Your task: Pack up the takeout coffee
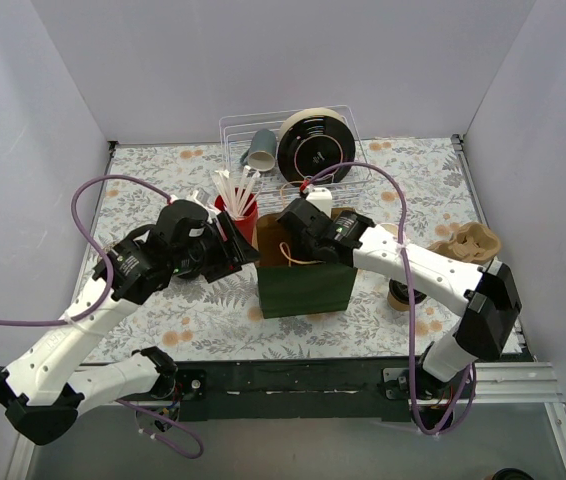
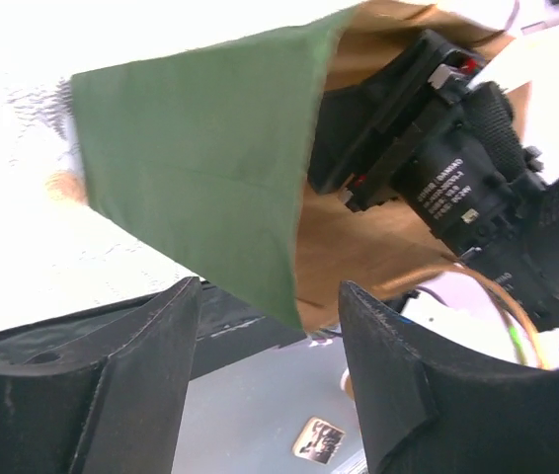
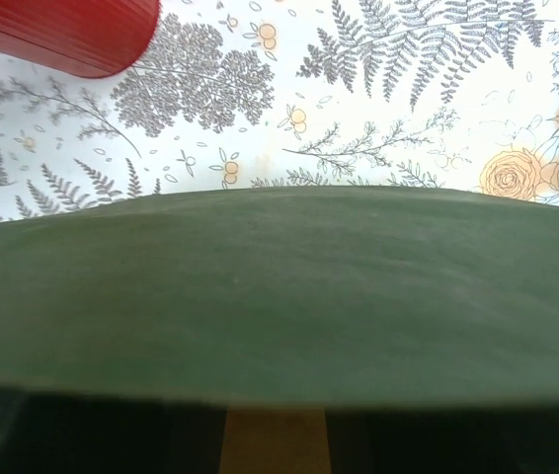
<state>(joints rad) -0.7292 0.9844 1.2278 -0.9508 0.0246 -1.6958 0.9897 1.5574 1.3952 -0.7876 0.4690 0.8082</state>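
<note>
The green paper bag stands upright in the middle of the floral table, mouth open and brown lining showing. The right gripper dips into that mouth from the right. Its wrist camera sees mostly the bag's green wall, and its jaws stand partly open. The left gripper sits at the bag's upper left corner — its two black fingers are spread apart, with the bag's edge just beyond their tips and nothing clamped between them.

Just behind the bag's left corner we see a red cup of white sticks. Further back, a wire rack holds a grey cup. On the right a pulp cup carrier lies near the table edge, and a brown cup shows partly under the right arm.
</note>
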